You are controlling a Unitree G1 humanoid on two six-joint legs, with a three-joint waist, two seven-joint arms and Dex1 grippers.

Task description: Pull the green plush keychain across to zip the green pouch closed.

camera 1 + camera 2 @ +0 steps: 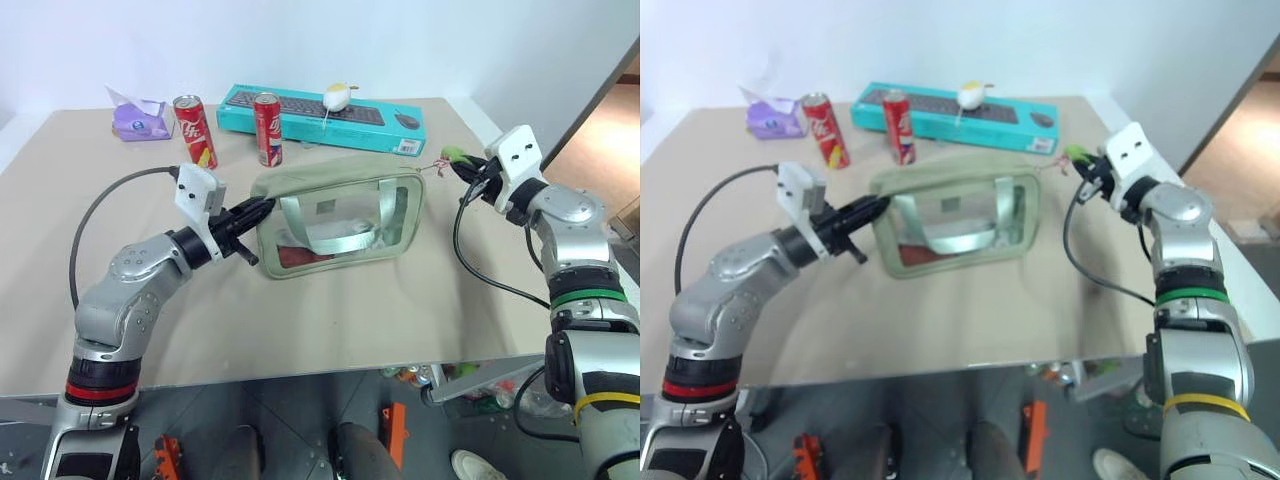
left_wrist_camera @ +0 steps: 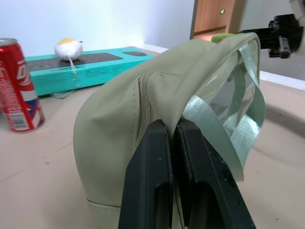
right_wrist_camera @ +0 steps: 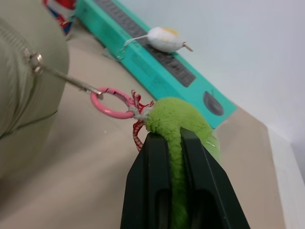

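The olive-green pouch [image 1: 338,212] stands on the table's middle, its clear window and strap handle facing me. My left gripper [image 1: 262,209] is shut on the fabric at the pouch's left end [image 2: 157,109]. At the pouch's right end, my right gripper [image 1: 468,170] is shut on the green plush keychain [image 3: 183,119]. A pink ring [image 3: 112,102] and a taut metal pull link the plush to the zipper slider [image 3: 33,59] at the pouch's right end. The zipper line [image 2: 144,105] runs along the pouch's top.
Behind the pouch lie a teal keyboard box [image 1: 320,117] with a white-and-yellow plush [image 1: 337,97] on it, two red cans [image 1: 194,130] [image 1: 268,128] and a purple tissue pack [image 1: 140,119]. The table's right edge [image 1: 490,135] is close to my right arm.
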